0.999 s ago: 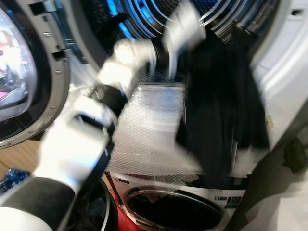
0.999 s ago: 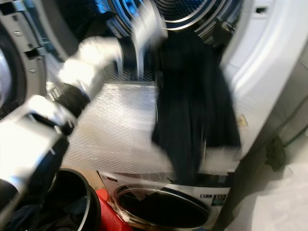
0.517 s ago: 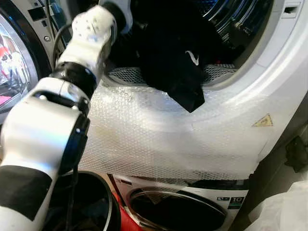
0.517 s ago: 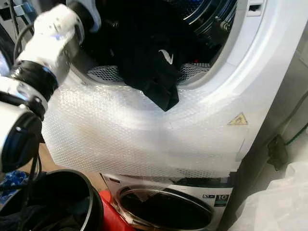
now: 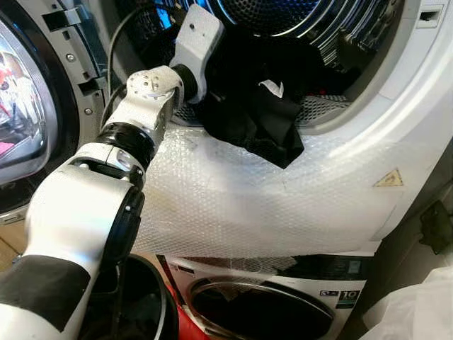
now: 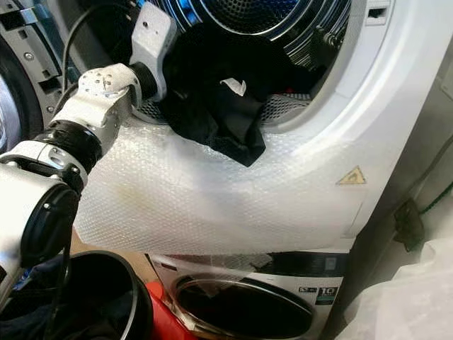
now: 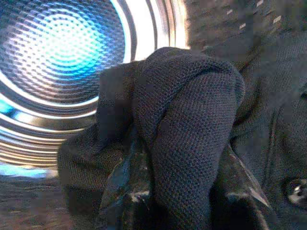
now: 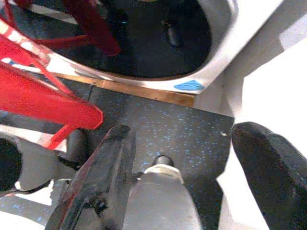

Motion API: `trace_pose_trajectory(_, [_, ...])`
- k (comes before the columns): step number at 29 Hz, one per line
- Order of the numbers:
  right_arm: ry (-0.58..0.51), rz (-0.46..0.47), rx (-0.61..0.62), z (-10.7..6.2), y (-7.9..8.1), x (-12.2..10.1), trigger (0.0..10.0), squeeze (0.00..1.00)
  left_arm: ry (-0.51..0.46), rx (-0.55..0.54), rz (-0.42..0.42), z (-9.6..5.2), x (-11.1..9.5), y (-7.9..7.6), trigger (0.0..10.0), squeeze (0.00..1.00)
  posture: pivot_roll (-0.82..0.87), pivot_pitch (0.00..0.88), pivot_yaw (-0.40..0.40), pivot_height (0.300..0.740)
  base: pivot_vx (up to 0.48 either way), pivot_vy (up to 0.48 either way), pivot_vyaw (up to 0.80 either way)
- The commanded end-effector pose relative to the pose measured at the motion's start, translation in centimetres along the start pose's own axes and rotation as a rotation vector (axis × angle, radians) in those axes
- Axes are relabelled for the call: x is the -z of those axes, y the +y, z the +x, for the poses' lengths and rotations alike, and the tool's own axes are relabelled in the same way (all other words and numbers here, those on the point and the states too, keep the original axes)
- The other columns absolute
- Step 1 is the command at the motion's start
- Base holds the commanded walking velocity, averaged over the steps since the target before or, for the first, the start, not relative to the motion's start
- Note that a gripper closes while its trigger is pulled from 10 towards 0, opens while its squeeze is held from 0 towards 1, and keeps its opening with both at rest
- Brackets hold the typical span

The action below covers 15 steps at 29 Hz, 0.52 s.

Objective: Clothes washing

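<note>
Lower washer [image 5: 283, 312] panel reads "10" at lower right. Left gripper [image 7: 182, 191] is clamped on the black garment [image 5: 255, 120] at the drum [image 7: 57, 52] mouth. Right gripper [image 8: 192, 167] hangs spread apart above speckled floor [image 8: 168, 129].

Right gripper [image 8: 187, 177] hung over dark speckled floor [image 8: 168, 129], fingers [image 8: 103, 182] spread wide apart, nothing between them. Red frame [image 8: 43, 91] stood near one finger. White rim [image 8: 211, 57] curved around dark opening [image 8: 148, 38], wooden strip [image 8: 144, 91] along its base.
</note>
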State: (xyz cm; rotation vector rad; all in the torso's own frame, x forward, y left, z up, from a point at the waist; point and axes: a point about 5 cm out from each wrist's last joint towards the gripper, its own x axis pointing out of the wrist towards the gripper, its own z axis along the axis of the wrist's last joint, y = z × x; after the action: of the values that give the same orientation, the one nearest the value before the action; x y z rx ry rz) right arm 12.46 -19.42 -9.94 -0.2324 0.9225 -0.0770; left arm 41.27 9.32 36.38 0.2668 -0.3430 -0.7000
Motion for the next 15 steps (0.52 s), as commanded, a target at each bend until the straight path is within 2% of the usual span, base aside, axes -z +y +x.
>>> trace_pose_trajectory(1, [0.12,0.008,-0.011,-1.3,0.6,3.5,10.0,0.0,0.054,0.056,-0.058,0.0,1.6,-0.8,10.0,0.69,-0.22,0.0,0.157,0.74,0.0,0.0,0.0])
trace_pose_trajectory(2, [0.119,0.008,-0.011,-1.3,0.6,3.5,10.0,0.0,0.04,0.039,-0.074,0.1,1.3,-0.7,10.0,1.0,-0.22,0.0,0.155,0.74,0.0,0.0,0.0])
trace_pose_trajectory(3, [0.119,0.008,-0.011,-1.3,0.6,3.5,10.0,0.0,0.04,0.039,-0.074,0.1,1.3,-0.7,10.0,1.0,-0.22,0.0,0.155,0.74,0.0,0.0,0.0])
trace_pose_trajectory(4, [0.118,0.005,-0.011,-1.3,0.5,3.5,10.0,0.0,0.013,-0.028,-0.1,0.2,0.6,-0.2,10.0,1.0,-0.21,0.0,0.154,0.74,0.0,0.0,0.0])
trace_pose_trajectory(6, [0.116,0.003,-0.011,-1.3,0.4,3.5,10.0,0.0,-0.013,-0.066,-0.126,0.2,0.0,0.2,10.0,1.0,-0.21,0.0,0.151,0.74,0.0,0.0,0.0])
trace_pose_trajectory(15, [0.098,-0.005,-0.02,-1.1,0.5,2.9,10.0,0.0,-0.058,-0.107,-0.147,-0.3,-1.4,1.5,10.0,1.0,-0.19,0.008,0.147,0.74,0.0,0.0,0.0])
